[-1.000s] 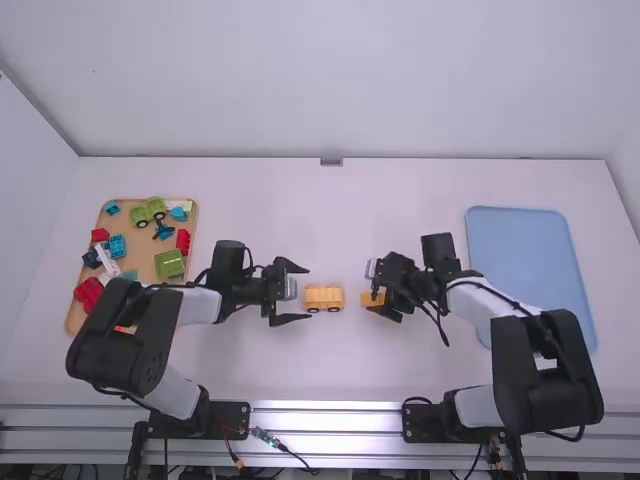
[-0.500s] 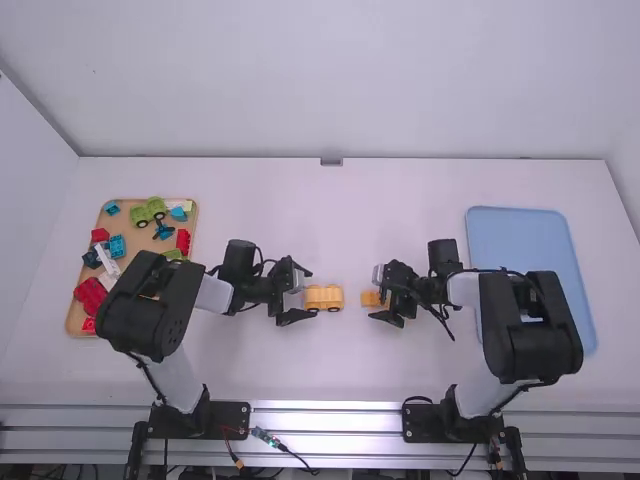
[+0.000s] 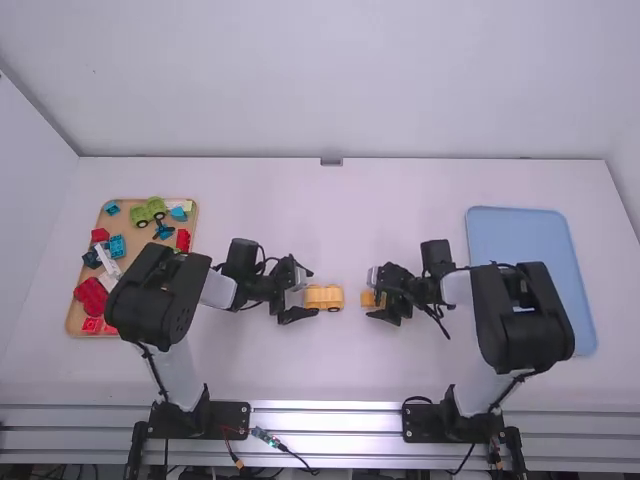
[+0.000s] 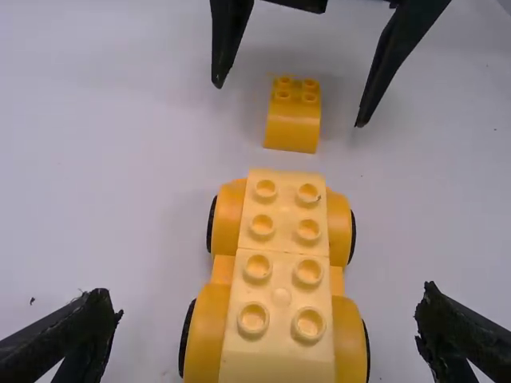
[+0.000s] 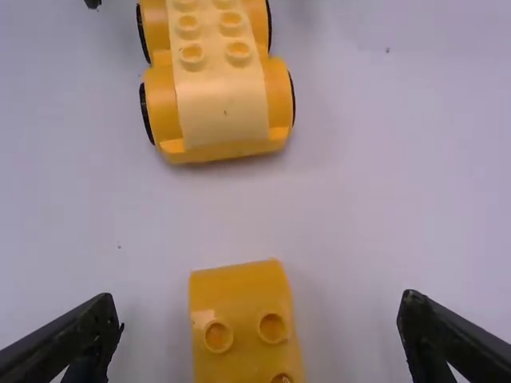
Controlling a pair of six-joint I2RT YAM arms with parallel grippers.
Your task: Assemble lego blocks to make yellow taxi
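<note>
My left gripper [image 3: 304, 293] is open at the left end of the yellow car [image 3: 324, 297], which stands on its wheels at mid-table. Seen from the left wrist, the open left gripper [image 4: 267, 323] has a finger on each side of the studded car [image 4: 281, 287], touching neither side. Right of the car, a small orange-yellow curved block [image 3: 369, 299] lies partly under my open right gripper [image 3: 372, 297]. In the right wrist view the right gripper [image 5: 259, 319] is spread around the block [image 5: 243, 311], with gaps on both sides; a strip of table separates block and car [image 5: 219, 96].
At the left, a wooden tray [image 3: 70, 318] holds red, green, blue and white pieces, partly hidden behind the left arm. A light blue tray [image 3: 520, 240] lies at the right, with the right arm over its near left part.
The left gripper has turned slightly and edged right, closer to the car. The right gripper came down over the small block. Car and block have not moved.
</note>
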